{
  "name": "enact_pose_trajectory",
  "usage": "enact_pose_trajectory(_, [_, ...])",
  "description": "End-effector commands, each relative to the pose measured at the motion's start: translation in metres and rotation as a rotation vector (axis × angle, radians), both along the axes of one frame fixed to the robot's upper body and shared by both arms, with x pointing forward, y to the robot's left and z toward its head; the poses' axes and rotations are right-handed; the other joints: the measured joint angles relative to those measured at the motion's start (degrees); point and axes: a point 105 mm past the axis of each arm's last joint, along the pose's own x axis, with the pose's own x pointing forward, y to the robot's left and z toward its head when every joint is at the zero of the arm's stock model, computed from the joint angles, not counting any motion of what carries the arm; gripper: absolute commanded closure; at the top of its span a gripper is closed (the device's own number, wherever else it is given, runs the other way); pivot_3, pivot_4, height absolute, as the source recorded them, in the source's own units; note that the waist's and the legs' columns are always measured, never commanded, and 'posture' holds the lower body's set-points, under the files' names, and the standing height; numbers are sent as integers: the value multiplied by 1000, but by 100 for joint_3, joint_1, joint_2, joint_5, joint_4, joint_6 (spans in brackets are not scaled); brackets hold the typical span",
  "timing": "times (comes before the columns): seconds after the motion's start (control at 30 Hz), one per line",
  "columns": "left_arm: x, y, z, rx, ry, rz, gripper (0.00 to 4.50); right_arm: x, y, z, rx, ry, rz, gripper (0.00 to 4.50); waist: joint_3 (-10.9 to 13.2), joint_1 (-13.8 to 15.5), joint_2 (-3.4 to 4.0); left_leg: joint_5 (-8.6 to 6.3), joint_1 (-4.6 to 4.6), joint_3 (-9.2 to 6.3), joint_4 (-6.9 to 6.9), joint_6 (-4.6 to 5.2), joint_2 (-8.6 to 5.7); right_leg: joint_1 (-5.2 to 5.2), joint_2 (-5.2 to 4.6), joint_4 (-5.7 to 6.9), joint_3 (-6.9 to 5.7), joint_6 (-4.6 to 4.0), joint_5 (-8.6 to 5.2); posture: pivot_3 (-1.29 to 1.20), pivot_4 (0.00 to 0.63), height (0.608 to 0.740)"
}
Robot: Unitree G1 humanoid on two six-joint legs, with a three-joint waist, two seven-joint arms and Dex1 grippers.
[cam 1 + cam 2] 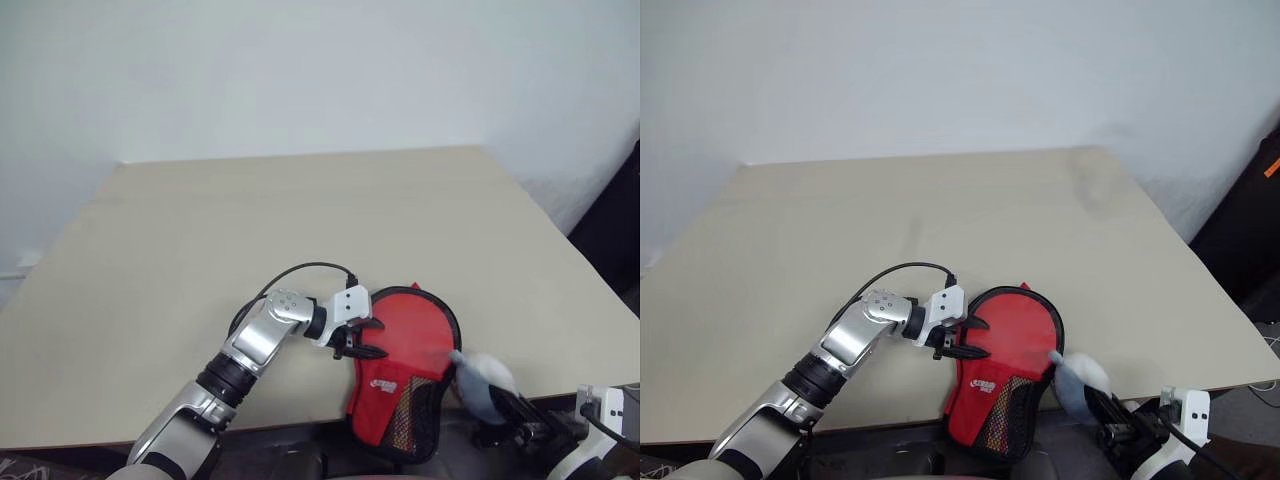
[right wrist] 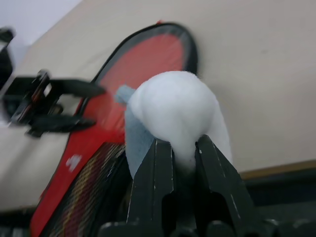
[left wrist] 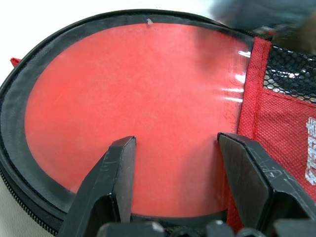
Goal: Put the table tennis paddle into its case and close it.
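A: Start at the fingers. How do they stand?

B: The left gripper (image 1: 364, 338) is half open, holding nothing, its fingers (image 3: 114, 180) poised over the round end of the case (image 1: 405, 372). The right gripper (image 2: 183, 163) is pinched tight on a pale soft lump (image 2: 178, 112), off the near edge of the table (image 1: 300, 250), just beside the case's narrow end.

A: And the paddle?

B: The round red face (image 3: 133, 113) seen through the left fingers looks like the paddle lying inside the black rim of the case, though I can't be sure it isn't the cover itself. What looks like a striped handle shows through the mesh. The case lies at the near edge, its mesh end overhanging.

A: So what makes this step go well?

B: I'd judge the lump is stuffing that belongs out of the way. Set it well apart from the case. Then press the left fingers down on the round end so the overhanging case can't slip off, before anything goes for the zip.
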Motion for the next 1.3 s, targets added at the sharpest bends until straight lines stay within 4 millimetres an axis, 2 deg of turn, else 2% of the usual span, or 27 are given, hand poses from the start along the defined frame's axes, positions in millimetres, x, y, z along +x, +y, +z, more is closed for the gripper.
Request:
enact_pose_trajectory(0.03, [-11,12,-32,119,93,29,1733,-9,17,14,16,-46,114,4453,-2,1,2,-1,0,0,0,1,0,0,-1,0,0,0,0,0,0,740])
enact_pose_trajectory(0.2, [-12,13,-33,119,96,30,1733,-42,16,-1,23,29,189,4453,-2,2,-1,-4,-3,-4,4,0,1,1,-6,-3,-7,1,-2,0,0,740])
enact_pose_trajectory(0.37, [-12,11,-33,115,101,33,1733,-55,14,-1,9,31,217,4454,-2,0,0,-21,-33,-2,23,1,3,2,-14,-13,-11,3,-5,0,0,740])
enact_pose_trajectory(0.43, [-11,10,-33,112,101,31,1733,-51,7,0,-7,2,187,4454,-3,0,1,-23,-40,-5,25,1,6,1,-15,-22,-20,4,-6,0,0,740])
enact_pose_trajectory(0.53, [-10,8,-33,111,96,24,1733,-32,-4,8,-9,-77,104,4454,-4,2,4,-23,-56,-9,27,1,11,-2,-15,-39,-35,4,-5,0,0,740])
enact_pose_trajectory(0.8, [-6,9,-32,114,85,33,1733,-4,-17,15,8,-155,34,4454,-8,17,17,-23,-77,-14,47,2,11,-5,-16,-49,-57,5,-4,0,0,740])
enact_pose_trajectory(0.97, [-4,12,-32,118,84,46,1733,15,-16,29,0,-230,-4,2809,-9,16,17,-22,-74,-14,50,3,11,-4,-13,-48,-57,6,-4,0,0,740])
enact_pose_trajectory(1.07, [-3,12,-31,117,83,51,1733,31,-22,30,-15,-247,-64,1779,-10,15,17,-22,-70,-13,53,3,11,-2,-13,-48,-57,6,-3,0,0,740])
enact_pose_trajectory(1.23, [-2,11,-31,115,82,62,1733,57,-24,19,-55,-224,-108,1779,-11,24,16,-20,-57,-13,56,5,10,-2,-10,-47,-56,7,-3,0,0,740])
enact_pose_trajectory(1.3, [-2,11,-31,114,82,66,1733,65,-24,20,-45,-236,-127,1779,-12,36,17,-20,-51,-13,55,6,9,1,-8,-42,-55,6,-2,0,0,740])
